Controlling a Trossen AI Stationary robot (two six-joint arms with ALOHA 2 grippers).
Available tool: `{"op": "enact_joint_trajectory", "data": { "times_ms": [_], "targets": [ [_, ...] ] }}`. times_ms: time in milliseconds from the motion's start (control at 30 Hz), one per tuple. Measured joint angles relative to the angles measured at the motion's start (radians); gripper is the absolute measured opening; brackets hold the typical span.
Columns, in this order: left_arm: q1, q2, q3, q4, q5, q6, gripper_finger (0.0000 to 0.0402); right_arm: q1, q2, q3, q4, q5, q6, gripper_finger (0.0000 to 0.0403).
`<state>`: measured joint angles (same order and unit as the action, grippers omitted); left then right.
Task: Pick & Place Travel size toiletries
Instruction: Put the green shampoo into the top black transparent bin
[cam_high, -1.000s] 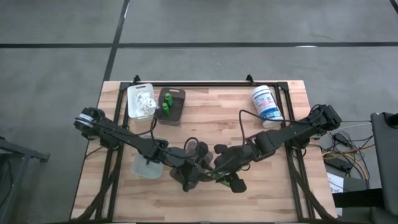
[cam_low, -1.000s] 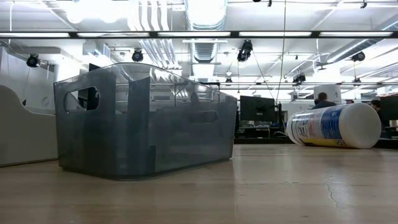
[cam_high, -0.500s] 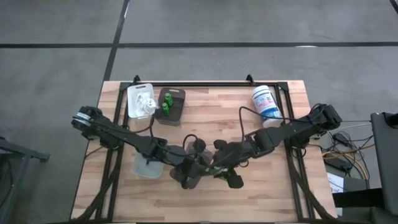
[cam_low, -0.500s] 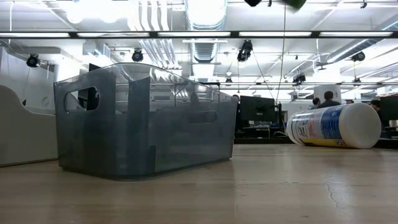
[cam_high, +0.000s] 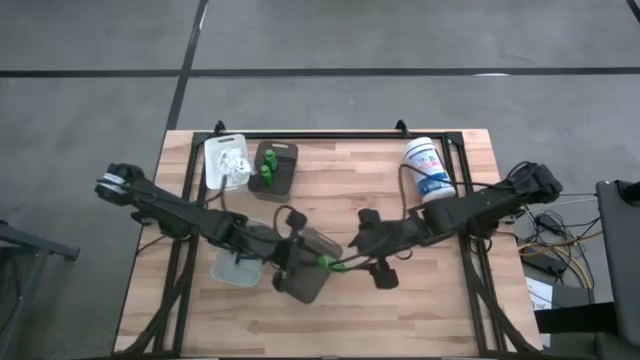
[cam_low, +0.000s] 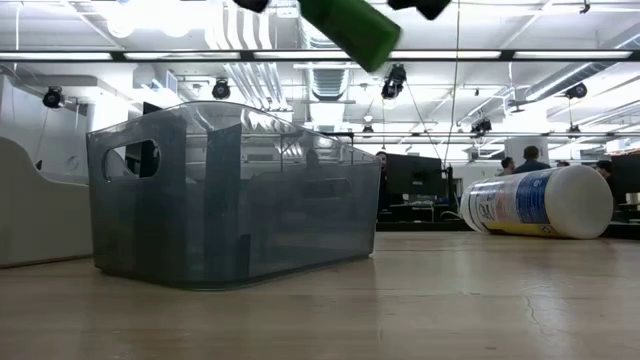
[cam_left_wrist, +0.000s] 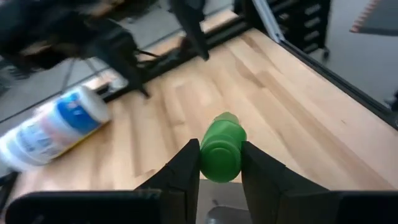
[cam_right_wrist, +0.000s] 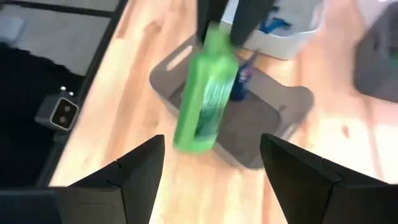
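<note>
A bright green bottle (cam_high: 326, 263) is up in the air between my two grippers, over a flat brown tray (cam_high: 300, 288). My left gripper (cam_high: 308, 262) is shut on it. The left wrist view shows the bottle (cam_left_wrist: 221, 149) end-on between the fingers. My right gripper (cam_high: 366, 250) stands open just to the bottle's right, touching nothing; its wrist view shows the bottle (cam_right_wrist: 205, 106) ahead of its spread fingers (cam_right_wrist: 211, 180). The low view catches the bottle (cam_low: 350, 25) at the top. More green bottles stand in a dark tray (cam_high: 275, 168), and white packets lie in a white tray (cam_high: 226, 160). My left gripper pinches the green bottle between its two fingers (cam_left_wrist: 186, 168) at one end (cam_right_wrist: 214, 34). The fingers lie along it, coming level from the table's left. The rest of the bottle sticks out past the fingertips toward my right gripper, lifted clear above the brown tray (cam_right_wrist: 261, 130).
A large white tub with a blue label (cam_high: 428, 166) lies on its side near the far right corner. A pale tray (cam_high: 230, 268) with a blue-grey stick sits left of the brown tray. A grey bin (cam_low: 235, 190) fills the low view's left. Bare wood lies between the trays and the tub.
Both grippers were close together over the brown tray with the bottle between them. My right gripper has opened wider and moved a little toward the table's far edge, still beside the bottle. The bottle stays with my left gripper and has shifted a little to the left, coming into the low view's top.
</note>
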<state>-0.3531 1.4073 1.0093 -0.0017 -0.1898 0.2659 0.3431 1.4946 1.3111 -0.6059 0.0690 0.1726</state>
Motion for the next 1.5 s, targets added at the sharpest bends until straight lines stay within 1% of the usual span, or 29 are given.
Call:
{"op": "enact_joint_trajectory", "data": {
  "times_ms": [100,200,333,467,633,867,1233,1400,1500],
  "targets": [
    [0.001,-0.065,-0.041,-0.002,-0.046,-0.011,0.0095,0.001,-0.063,-0.060,0.042,0.037,0.024,0.0268],
    [0.013,-0.132,-0.082,-0.009,-0.077,-0.016,0.0094,0.000,-0.129,-0.139,0.129,0.047,0.034,0.0273],
    [0.055,-0.213,-0.101,-0.056,-0.088,-0.044,0.0094,0.000,-0.214,-0.257,0.244,0.066,0.038,0.0277],
    [0.109,-0.260,-0.114,-0.112,-0.093,-0.069,0.0094,0.000,-0.291,-0.367,0.332,0.098,0.059,0.0278],
    [0.188,-0.292,-0.116,-0.161,-0.095,-0.085,0.0094,0.000,-0.357,-0.458,0.384,0.120,0.088,0.0265],
    [0.312,-0.296,-0.118,-0.221,-0.093,-0.093,0.0094,-0.001,-0.409,-0.523,0.414,0.120,0.099,0.0242],
    [0.491,-0.296,-0.117,-0.335,-0.068,-0.117,0.0094,-0.001,-0.414,-0.531,0.409,0.122,0.087,0.0221],
    [0.545,-0.296,-0.116,-0.361,-0.063,-0.113,0.0094,-0.001,-0.413,-0.538,0.412,0.181,0.061,0.0222],
    [0.586,-0.296,-0.096,-0.434,-0.057,-0.117,0.0094,-0.001,-0.413,-0.571,0.437,0.226,0.011,0.0229]
  ]
}}
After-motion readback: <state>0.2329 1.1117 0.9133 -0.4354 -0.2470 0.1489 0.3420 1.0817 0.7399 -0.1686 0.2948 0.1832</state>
